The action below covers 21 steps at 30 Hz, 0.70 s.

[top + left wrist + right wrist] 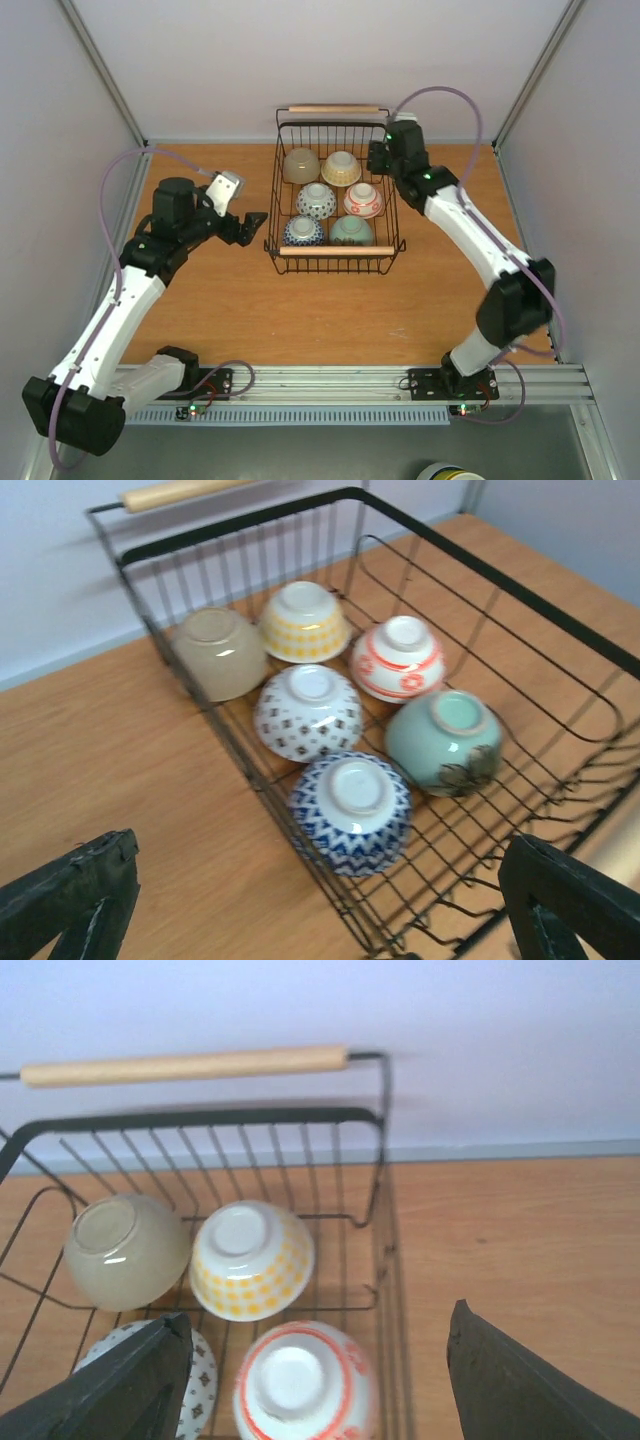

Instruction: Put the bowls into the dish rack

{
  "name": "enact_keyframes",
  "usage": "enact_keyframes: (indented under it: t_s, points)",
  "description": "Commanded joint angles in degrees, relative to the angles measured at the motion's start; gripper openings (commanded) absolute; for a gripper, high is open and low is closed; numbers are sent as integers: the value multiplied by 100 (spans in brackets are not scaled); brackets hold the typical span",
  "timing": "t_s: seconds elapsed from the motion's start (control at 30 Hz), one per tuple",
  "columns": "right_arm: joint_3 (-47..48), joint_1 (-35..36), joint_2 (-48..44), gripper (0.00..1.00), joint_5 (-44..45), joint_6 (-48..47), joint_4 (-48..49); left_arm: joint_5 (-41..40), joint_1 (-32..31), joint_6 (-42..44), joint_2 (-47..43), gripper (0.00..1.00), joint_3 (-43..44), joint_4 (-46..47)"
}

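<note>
Six glossy ceramic bowls [316, 200] are sitting upside down inside the black wire dish rack [335, 251] on the wooden table [300, 310]. Left jaws are gaping empty beside its left wall, right jaws at its far-right corner.

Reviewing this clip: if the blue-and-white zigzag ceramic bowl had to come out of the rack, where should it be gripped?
Grip the blue-and-white zigzag ceramic bowl by its raised white foot ring, coming straight down from above. It sits upside down, rim on the floor of the black wire rack, with the pale green bowl close beside it, so its sides look crowded.
</note>
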Motion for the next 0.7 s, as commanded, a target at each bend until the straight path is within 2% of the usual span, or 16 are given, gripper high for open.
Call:
enact_keyframes:
  t_s: [0.0, 0.27, 0.4, 0.5, 0.67]
  points:
    - [-839, 11, -977, 72, 1060, 683, -105, -906, 219, 149, -211, 99, 282, 231]
    - [-2621, 296, -2878, 71, 1732, 1755, -1404, -1178, 729, 77, -304, 99, 389, 36]
    - [-3617, 679, -4040, 70, 1988, 2003, -1938, -1264, 798, 172, -948, 99, -204, 214]
    - [-3973, 855, -4764, 69, 1987, 2075, -2324, -1065, 810, 91, -1475, 99, -629, 388]
    - [-4167, 897, -5524, 70, 1761, 2196, -2759, -950, 823, 27, -1842, 99, -760, 208]
